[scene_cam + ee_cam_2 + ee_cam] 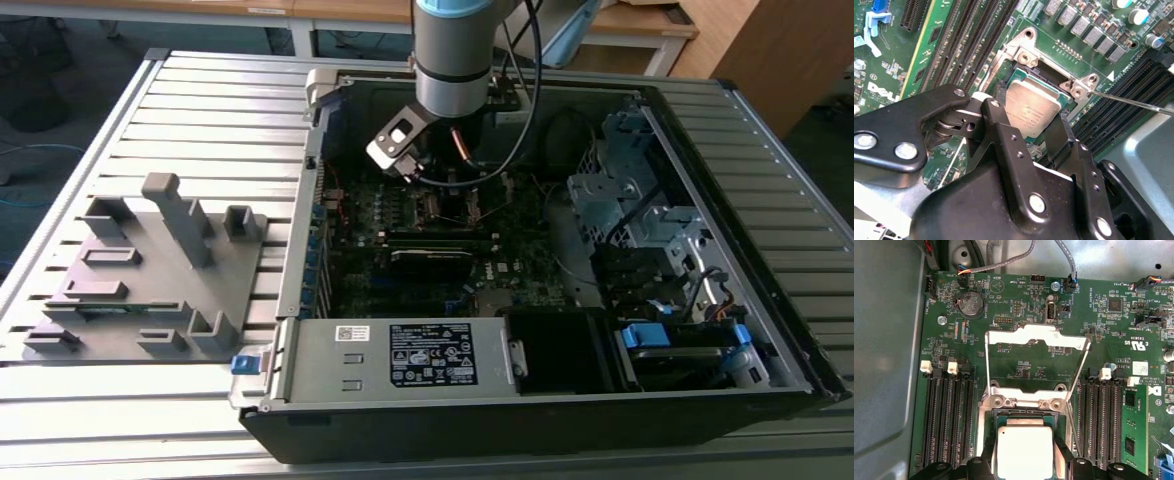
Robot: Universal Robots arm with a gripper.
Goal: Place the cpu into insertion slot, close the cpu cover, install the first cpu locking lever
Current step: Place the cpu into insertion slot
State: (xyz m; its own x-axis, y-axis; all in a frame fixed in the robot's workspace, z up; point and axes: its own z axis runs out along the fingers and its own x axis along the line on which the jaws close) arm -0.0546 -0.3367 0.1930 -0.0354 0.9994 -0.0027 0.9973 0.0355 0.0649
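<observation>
The cpu [1025, 452], a flat square chip with a dull silver top, sits at the socket on the green motherboard [1019, 367]. My gripper [1025, 466] has its black fingers [999, 130] against two opposite edges of the cpu [1033, 111], shut on it. I cannot tell if the chip is fully seated. The cpu cover [1036, 336], a thin silver frame, stands swung open behind the socket. A thin locking lever [1134, 102] sticks out beside the socket, unlatched. In the exterior view the gripper [424, 176] reaches down into the open computer case [534, 400].
Black memory slots [949, 420] run along both sides of the socket. Cables [534, 120] and grey drive cages [627, 200] fill the case towards the exterior view's right. A grey plastic fixture [147, 270] stands on the slatted table [200, 90] at the exterior view's left.
</observation>
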